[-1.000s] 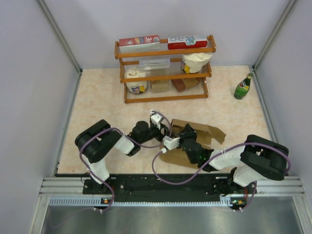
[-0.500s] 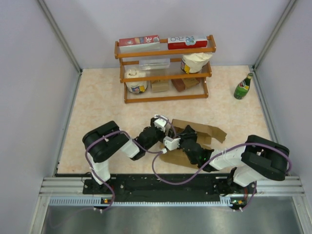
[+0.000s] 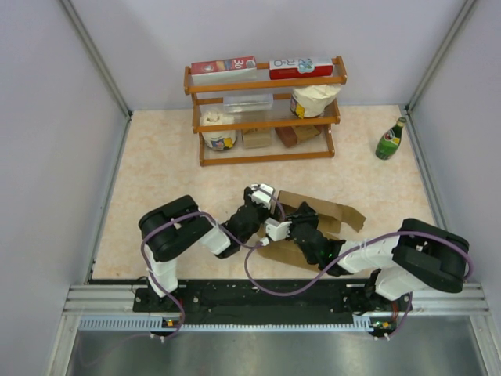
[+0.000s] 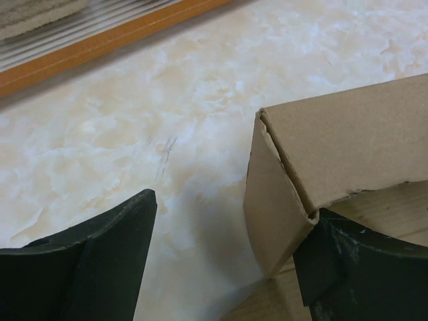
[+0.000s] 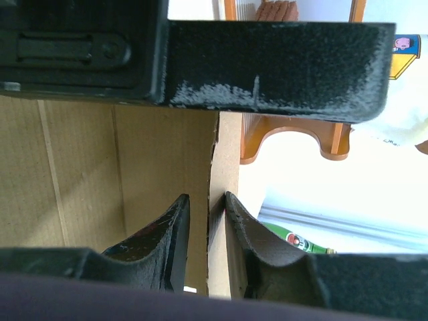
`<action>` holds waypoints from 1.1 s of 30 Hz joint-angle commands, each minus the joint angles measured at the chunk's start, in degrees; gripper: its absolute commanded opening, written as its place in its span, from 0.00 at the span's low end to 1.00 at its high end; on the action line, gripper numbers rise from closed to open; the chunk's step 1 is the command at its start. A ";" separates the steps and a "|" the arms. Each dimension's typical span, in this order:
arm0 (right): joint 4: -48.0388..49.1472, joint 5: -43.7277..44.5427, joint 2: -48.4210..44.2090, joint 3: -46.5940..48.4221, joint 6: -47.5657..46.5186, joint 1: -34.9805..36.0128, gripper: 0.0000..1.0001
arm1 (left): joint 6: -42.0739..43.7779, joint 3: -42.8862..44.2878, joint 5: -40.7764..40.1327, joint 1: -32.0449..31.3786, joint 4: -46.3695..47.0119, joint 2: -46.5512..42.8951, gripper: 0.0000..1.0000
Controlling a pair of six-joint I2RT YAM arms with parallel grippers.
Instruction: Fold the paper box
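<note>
The paper box (image 3: 317,213) lies half-formed on the table in front of both arms, brown and unprinted. In the left wrist view one raised corner of the box (image 4: 281,194) stands between my left gripper's (image 4: 234,207) wide-open fingers, close to the right finger (image 4: 361,274) and well apart from the left one. My right gripper (image 5: 206,197) straddles an upright wall of the box (image 5: 226,154). Its right finger (image 5: 261,247) rests against the wall, while a narrow gap shows at the left finger (image 5: 164,244). From above, the left gripper (image 3: 262,196) and right gripper (image 3: 282,229) sit close together at the box's left end.
A wooden shelf (image 3: 266,110) with printed cartons, tubs and small items stands at the back. A green bottle (image 3: 391,139) stands at the far right. The left arm's black body (image 5: 267,67) crosses the top of the right wrist view.
The left arm has shifted a little right, keeping its open gripper at the box's left corner. The right gripper's jaws have eased apart a little on the box wall.
</note>
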 commanded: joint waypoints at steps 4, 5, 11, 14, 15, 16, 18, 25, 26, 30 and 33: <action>-1.92 -1.36 -1.41 2.13 3.45 1.01 0.28 | 4.04 3.86 -6.41 -2.49 4.22 2.16 0.76; -2.01 -1.45 -1.58 2.22 3.45 1.01 0.28 | 4.48 4.04 -7.12 -2.84 4.22 2.34 0.74; -2.28 -1.71 -1.41 2.31 4.06 1.01 0.30 | 5.27 4.13 -8.97 -3.72 5.01 2.95 0.64; -2.45 -1.71 -1.49 2.40 4.42 1.01 0.31 | 5.27 3.95 -9.15 -3.98 5.28 3.30 0.59; -2.45 -1.63 -1.41 2.31 4.42 1.01 0.31 | 5.18 3.87 -9.15 -4.07 5.28 3.48 0.59; -2.37 -1.71 -1.41 2.31 4.42 1.01 0.31 | 5.18 3.78 -9.06 -4.16 5.37 3.48 0.58; -2.45 -1.71 -1.58 2.40 4.51 1.01 0.31 | 5.10 3.60 -8.88 -4.25 5.54 3.57 0.56; -2.19 -1.27 -1.58 2.84 5.73 0.92 0.32 | 6.06 3.69 -8.36 -4.51 5.90 3.57 0.42; -2.36 -1.36 -1.84 2.84 6.08 1.01 0.33 | 6.15 3.78 -8.36 -4.60 5.89 3.48 0.38; -3.77 -1.71 -3.34 3.45 7.40 1.01 0.34 | 6.24 3.52 -8.00 -4.69 6.69 3.39 0.31; -3.95 -1.89 -4.13 3.63 8.02 0.92 0.36 | 6.24 3.60 -7.74 -4.69 6.42 3.31 0.30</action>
